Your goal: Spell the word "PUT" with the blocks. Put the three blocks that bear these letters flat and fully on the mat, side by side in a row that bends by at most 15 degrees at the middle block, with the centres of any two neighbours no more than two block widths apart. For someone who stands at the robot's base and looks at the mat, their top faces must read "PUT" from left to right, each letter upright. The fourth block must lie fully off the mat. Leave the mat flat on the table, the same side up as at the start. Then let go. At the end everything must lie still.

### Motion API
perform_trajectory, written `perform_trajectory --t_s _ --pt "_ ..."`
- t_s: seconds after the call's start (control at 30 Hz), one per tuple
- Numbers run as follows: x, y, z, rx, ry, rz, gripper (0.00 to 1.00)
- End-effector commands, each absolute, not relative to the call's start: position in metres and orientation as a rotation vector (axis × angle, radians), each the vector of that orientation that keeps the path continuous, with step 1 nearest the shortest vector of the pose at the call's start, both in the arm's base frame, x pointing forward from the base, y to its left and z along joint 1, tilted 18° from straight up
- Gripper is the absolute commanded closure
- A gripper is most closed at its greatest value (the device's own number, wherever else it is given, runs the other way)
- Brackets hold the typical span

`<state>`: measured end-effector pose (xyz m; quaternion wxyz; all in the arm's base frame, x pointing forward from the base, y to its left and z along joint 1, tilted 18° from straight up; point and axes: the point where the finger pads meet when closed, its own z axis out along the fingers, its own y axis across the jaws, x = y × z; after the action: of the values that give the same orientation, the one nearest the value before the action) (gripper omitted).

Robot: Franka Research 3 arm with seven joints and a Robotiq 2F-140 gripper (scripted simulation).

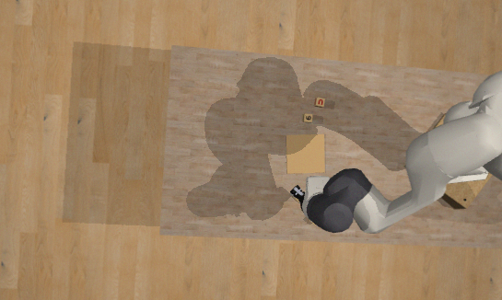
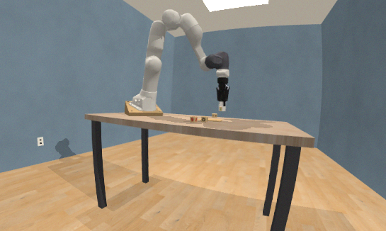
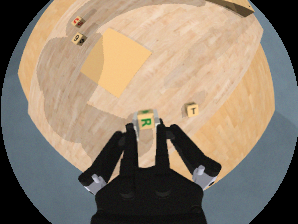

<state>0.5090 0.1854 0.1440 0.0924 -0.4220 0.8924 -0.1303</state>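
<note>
My gripper [image 3: 146, 116] is shut on a pale block with a green letter that reads like R [image 3: 145, 120] and holds it well above the table [image 2: 222, 105], off the mat's near side. The tan mat [image 1: 306, 154] lies flat and bare; it also shows in the wrist view [image 3: 115, 62]. A block with a red U [image 1: 321, 102] and a block with a dark letter I cannot read [image 1: 308, 118] lie on the table beyond the mat. A block marked T [image 3: 192, 110] lies on the table right of my fingers; the arm hides it in the overhead view.
The robot's wooden base plate [image 1: 463, 193] stands at the table's right end. The table's long edge [image 1: 334, 239] runs close below the wrist [image 1: 334, 207].
</note>
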Motion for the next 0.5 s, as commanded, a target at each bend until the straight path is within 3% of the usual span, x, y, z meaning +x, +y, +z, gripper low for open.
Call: perform_trajectory --t_s 0.0,0.47 --pt "0.5131 0.1864 0.1464 -1.176 2.582 -0.315 0.84" --pt "0.5118 0.1825 0.1444 -1.135 2.357 -0.151 0.84"
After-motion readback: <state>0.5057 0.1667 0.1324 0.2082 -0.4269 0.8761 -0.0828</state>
